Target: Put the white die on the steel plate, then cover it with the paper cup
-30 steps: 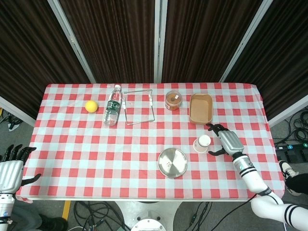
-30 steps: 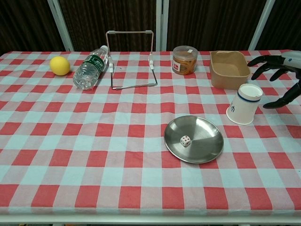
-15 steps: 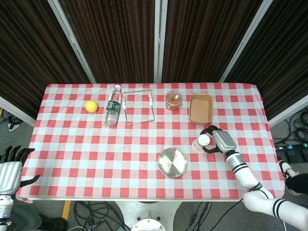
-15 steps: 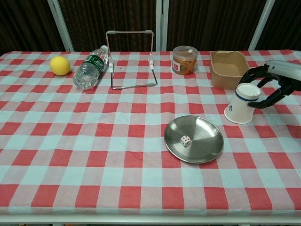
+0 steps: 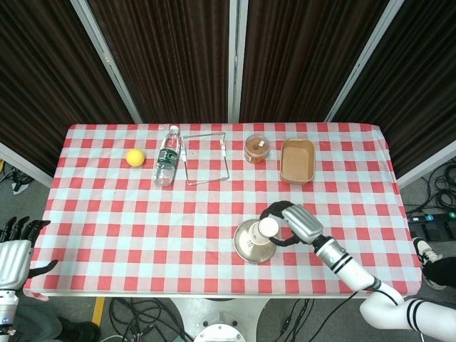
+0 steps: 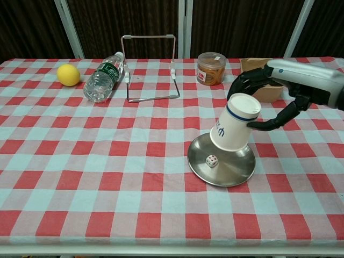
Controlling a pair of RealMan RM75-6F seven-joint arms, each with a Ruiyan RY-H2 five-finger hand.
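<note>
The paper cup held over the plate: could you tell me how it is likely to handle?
The paper cup probably weighs little, hanging tilted from the right robot hand. Its thin wall would likely dent under a hard squeeze. Lowered aslant onto the steel plate, it might tip.

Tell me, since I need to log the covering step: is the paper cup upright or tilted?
Tilted. The paper cup, held upside down by the right hand, leans over the steel plate; the white die remains uncovered.
</note>
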